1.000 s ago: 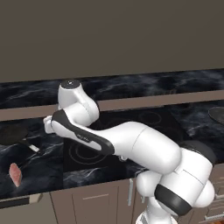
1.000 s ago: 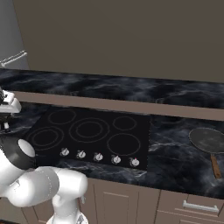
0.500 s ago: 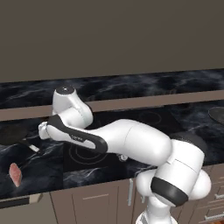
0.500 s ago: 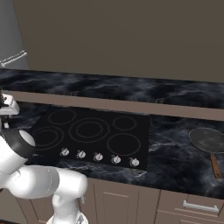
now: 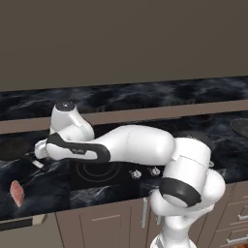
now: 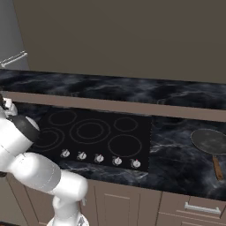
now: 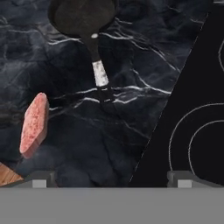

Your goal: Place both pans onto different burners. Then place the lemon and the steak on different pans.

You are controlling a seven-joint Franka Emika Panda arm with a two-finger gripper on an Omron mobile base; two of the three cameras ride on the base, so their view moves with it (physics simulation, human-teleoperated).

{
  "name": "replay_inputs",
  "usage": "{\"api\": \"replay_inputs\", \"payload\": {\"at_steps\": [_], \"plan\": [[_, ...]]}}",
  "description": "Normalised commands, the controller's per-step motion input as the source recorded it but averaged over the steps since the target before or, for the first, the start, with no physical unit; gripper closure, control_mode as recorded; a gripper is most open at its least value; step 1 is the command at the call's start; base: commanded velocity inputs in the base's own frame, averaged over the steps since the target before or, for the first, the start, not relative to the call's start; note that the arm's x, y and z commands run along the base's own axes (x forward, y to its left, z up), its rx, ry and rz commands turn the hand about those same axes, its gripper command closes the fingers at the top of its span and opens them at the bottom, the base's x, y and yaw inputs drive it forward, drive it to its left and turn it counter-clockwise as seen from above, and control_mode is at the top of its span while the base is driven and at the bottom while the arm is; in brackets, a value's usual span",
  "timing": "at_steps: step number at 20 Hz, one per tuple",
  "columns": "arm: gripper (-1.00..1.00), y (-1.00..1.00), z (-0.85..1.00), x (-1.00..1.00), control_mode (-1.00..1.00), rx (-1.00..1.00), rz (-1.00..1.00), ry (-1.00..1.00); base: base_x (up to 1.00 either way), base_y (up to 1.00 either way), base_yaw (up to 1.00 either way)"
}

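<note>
Hand view shows the tool (image 7: 109,178) spread wide and empty above the counter (image 7: 131,109), the black pan (image 7: 81,15) and steak (image 7: 34,124) both left of the cooktop (image 7: 197,131), nothing placed yet.

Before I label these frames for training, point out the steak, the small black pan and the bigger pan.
steak (image 7: 34,124): hand view, middle of its pink top face.
small black pan (image 7: 81,15): hand view, inside of the bowl.
bigger pan (image 6: 211,141): right base view, middle of the bowl.

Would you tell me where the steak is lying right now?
The steak lies on the dark marble counter left of the cooktop; in the hand view it sits near the small black pan's handle.
</note>
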Motion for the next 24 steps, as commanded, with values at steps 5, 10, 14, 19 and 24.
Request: {"api": "replay_inputs", "payload": {"at_steps": [5, 10, 14, 19, 24], "plan": [[-1.00, 0.36, -0.25, 0.39, -1.00, -0.02, 0.00, 0.00, 0.00, 0.00, 0.00], [-1.00, 0.32, -0.34, 0.42, -1.00, -0.04, 0.00, 0.00, 0.00, 0.00, 0.00], [-1.00, 0.36, -0.35, 0.43, -1.00, -0.03, 0.00, 0.01, 0.00, 0.00, 0.00], [-1.00, 0.45, -0.13, 0.26, -1.00, -0.04, 0.00, 0.00, 0.00, 0.00, 0.00], [-1.00, 0.46, 0.15, 0.01, -1.00, -0.06, 0.00, 0.00, 0.00, 0.00, 0.00]]}}
